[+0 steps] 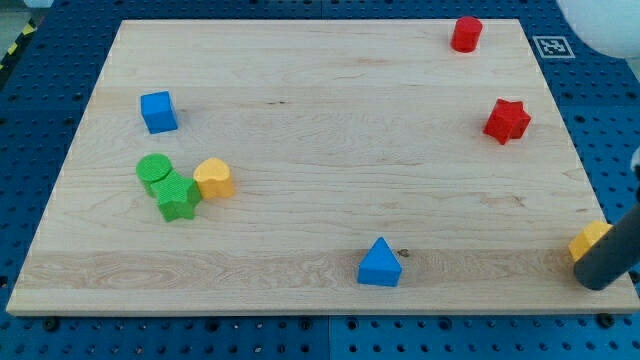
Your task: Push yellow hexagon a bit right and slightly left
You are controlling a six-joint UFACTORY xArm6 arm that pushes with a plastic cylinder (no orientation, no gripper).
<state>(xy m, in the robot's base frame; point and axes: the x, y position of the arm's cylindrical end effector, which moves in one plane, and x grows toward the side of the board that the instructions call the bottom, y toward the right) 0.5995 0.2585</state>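
Nearest the camera, at the board's bottom right corner, our dark rod [612,255] leans in from the view's right. Its lower end sits about at the board's edge, though the blur there means we can only guess where our tip [597,285] truly ends. We carry no gripper, so nothing is spread, pressed together or pinching; the rod is bare.

Just beside the rod, toward the view's left and touching it or nearly so, a yellow block [588,241] pokes out, half hidden; it seems to be the yellow hexagon. A yellow heart lies well apart, near the board's left edge, touching the green star [177,197], which in turn leans against the green cylinder [153,170]. A blue cube [158,111] stands above them, a blue triangle [379,264] near the bottom edge, and a red cylinder [466,33] and red star [507,120] toward the top right corner.

We judge the task hardly begun: our tip is right beside the hexagon, and the whole push is left.
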